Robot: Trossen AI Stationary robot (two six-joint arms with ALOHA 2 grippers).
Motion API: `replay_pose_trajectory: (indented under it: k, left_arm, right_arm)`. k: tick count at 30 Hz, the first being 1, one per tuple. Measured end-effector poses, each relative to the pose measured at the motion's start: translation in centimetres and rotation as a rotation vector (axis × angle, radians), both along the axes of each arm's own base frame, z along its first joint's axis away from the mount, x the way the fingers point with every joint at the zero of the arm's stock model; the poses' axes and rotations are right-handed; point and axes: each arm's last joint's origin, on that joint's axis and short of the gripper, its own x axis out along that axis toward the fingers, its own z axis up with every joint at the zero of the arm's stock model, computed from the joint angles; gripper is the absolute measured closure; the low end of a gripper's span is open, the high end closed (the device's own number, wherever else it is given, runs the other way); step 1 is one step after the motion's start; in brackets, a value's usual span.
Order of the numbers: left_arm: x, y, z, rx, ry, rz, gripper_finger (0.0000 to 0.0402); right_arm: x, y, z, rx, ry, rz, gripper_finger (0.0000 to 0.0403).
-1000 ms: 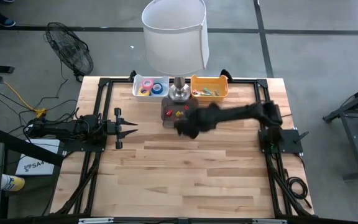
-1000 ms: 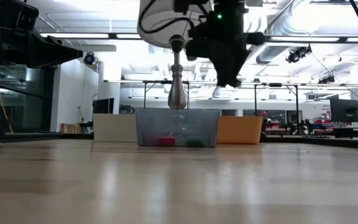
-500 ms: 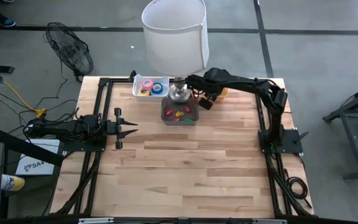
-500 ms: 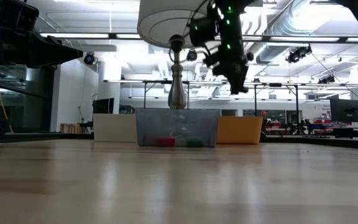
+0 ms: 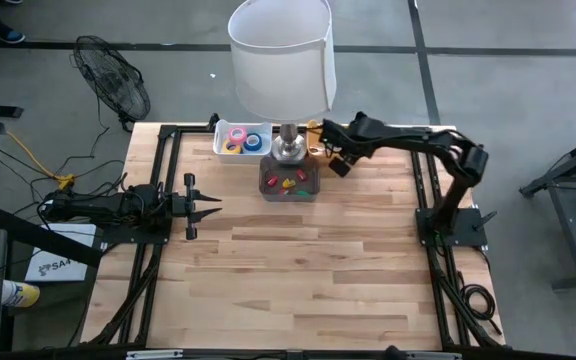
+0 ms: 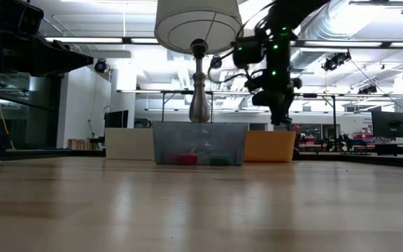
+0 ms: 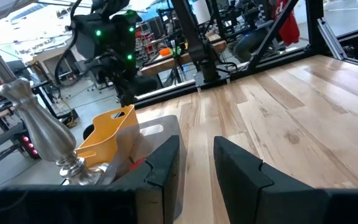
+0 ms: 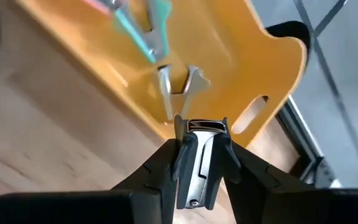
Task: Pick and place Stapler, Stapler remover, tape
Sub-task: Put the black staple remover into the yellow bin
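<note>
Metal staple remover [image 8: 199, 163] clamped in right gripper [image 8: 199, 155] over orange bin [image 5: 353, 128] at far edge, likely ready for dropping in; left gripper [image 5: 200, 206] waiting open at left edge.

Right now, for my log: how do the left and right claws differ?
The left claw is open and empty; the right claw is shut on the stapler remover. The left claw waits near the table's left edge; the right claw hovers by the orange bin. Both are dark, two-fingered.
</note>
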Motion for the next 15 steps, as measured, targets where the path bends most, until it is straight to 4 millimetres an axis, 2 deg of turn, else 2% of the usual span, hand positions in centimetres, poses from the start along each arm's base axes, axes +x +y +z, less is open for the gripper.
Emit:
replay_pose_trajectory:
  k: [9,15]
  left_arm:
    - [0.0,0.0,0.0,0.000,0.000,0.000,0.0305]
    - [0.0,0.0,0.0,0.000,0.000,0.000,0.0305]
  right_arm:
    - [-3.5,-0.9,0.1,-0.092,-0.258,-0.217,0.0300]
    - [-4.0,-2.3,-0.3,-0.094,-0.432,-0.319,0.0300]
